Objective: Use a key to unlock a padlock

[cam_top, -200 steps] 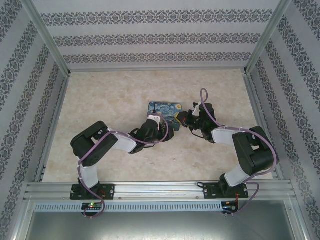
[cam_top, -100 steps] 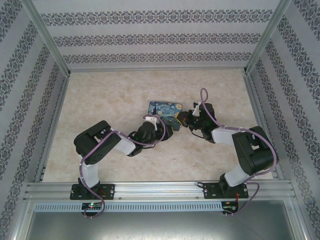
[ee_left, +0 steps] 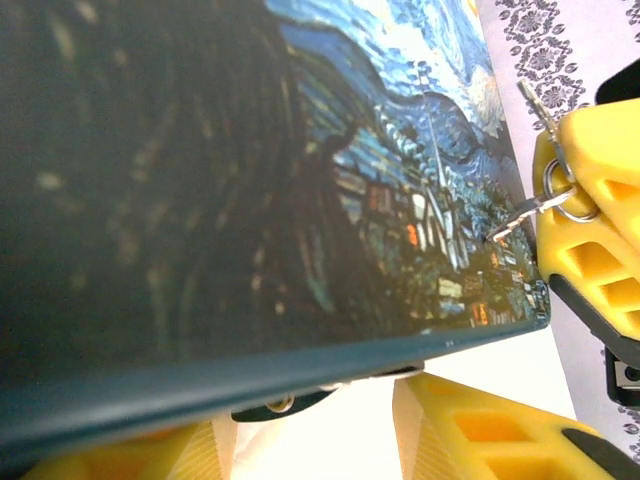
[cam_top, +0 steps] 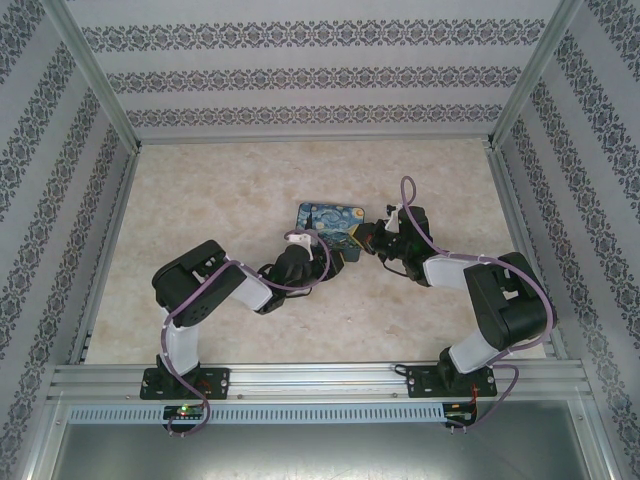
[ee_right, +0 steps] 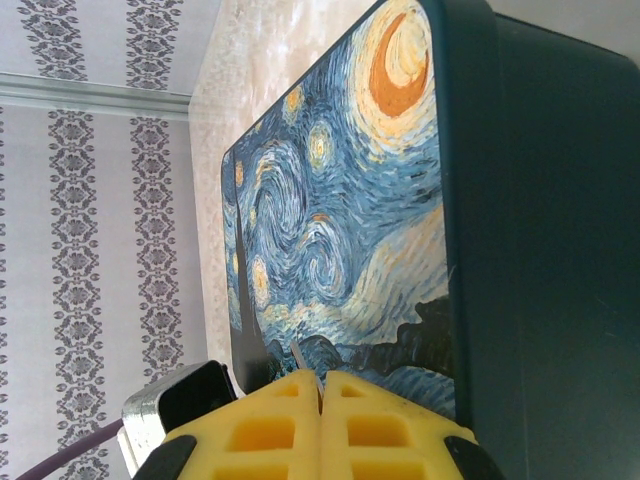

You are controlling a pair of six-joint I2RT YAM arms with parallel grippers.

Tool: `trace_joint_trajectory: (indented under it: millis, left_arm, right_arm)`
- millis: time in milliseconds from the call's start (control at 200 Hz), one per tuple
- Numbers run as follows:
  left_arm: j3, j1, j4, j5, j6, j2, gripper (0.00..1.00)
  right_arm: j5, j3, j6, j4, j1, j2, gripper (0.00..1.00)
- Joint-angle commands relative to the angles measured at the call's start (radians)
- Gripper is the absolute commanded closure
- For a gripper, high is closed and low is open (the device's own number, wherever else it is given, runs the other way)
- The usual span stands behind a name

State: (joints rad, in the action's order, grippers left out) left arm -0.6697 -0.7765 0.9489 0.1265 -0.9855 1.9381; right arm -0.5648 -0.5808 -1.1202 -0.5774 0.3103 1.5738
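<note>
The right claw is pressed shut on the key. In its own wrist view the two yellow fingertips meet with no gap, and a thin sliver of metal sticks out from the seam between them. That sliver points at the lower edge of the painted lid of the tin, which stands just in front of it.

From the left wrist view, the right claw's yellow finger sits at the right edge beside the tin. A small wire ring hangs on it. The key reaches from that ring toward the tin's corner, its tip just beside the painted surface; whether it touches cannot be told. A second thin metal piece juts upward from the same ring.

The left claw lies under the near rim of the tin with its fingers apart. Between them, tucked under the rim, is a small dark and silvery piece, too hidden to identify. Whether the fingers clamp it cannot be told.

In the overhead view the tin rests near the middle of the table. The left claw is at its near edge and the right claw at its near right corner, close to each other.
</note>
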Motion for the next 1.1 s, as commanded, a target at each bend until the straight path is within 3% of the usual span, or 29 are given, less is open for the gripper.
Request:
trace_joint_trajectory:
  millis: [0,250,1094]
  left_arm:
    - [0.022,0.003,0.079,0.012,-0.047,0.039,0.54]
    - [0.044,-0.01,0.208,0.045,-0.104,0.029,0.49]
    - [0.061,-0.047,0.285,-0.062,-0.17,0.028,0.51]
  right_arm:
    - [0.017,0.009,0.006,0.013,0.002,0.021,1.0]
    - [0.018,0.01,0.004,0.01,0.002,0.023,1.0]
    - [0.018,0.013,0.001,0.0,0.003,0.035,1.0]
